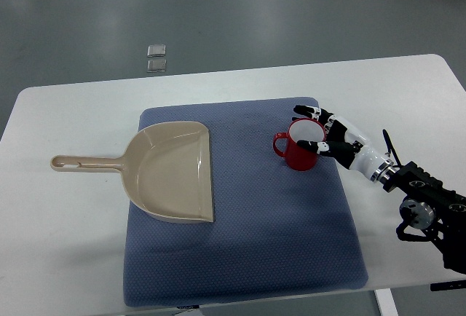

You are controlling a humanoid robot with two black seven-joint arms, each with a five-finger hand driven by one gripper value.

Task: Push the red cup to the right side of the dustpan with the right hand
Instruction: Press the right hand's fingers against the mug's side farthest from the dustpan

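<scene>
A red cup (298, 147) with a white inside stands upright on the blue mat (240, 207), its handle pointing left. The beige dustpan (171, 172) lies to the cup's left on the mat, its handle reaching out over the white table. My right hand (320, 129) comes in from the right edge and sits against the cup's right side. Its fingers (309, 111) are spread, one past the cup's far rim and one by its near rim, touching it without gripping. The left hand does not show.
The white table (65, 236) carries the mat; its right edge lies close behind my right arm (422, 199). Two small clear squares (156, 57) lie on the grey floor beyond the table. Bare mat stretches in front of the cup.
</scene>
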